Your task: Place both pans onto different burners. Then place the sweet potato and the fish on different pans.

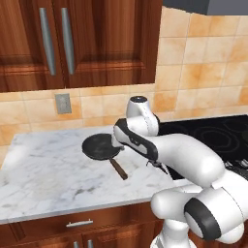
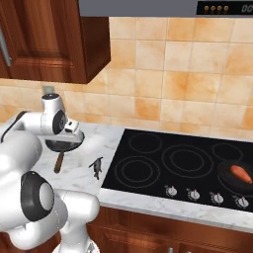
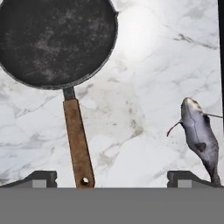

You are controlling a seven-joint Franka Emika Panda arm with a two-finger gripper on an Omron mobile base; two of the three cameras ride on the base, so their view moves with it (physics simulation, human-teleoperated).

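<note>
A black pan with a brown wooden handle [image 3: 57,39] [image 1: 100,146] [image 2: 63,145] lies on the marble counter, left of the cooktop. My gripper [image 3: 113,179] hovers open above the counter, over the handle's end [image 3: 81,162], with nothing held. The grey fish [image 3: 200,136] [image 2: 97,168] lies on the marble between that pan and the cooktop's edge. The second pan [image 2: 225,173] rests on the front right burner with the orange sweet potato [image 2: 241,173] inside it. Free burners [image 2: 137,171] [image 2: 188,160] show as grey rings on the black glass.
The cooktop [image 1: 213,133] lies right of the marble counter [image 1: 43,164]. Silver knobs [image 2: 192,194] line its front edge. Wooden cabinets [image 1: 72,38] hang above, and a wall outlet [image 1: 63,103] is on the tiled backsplash. My own arm hides part of the counter in the left base view.
</note>
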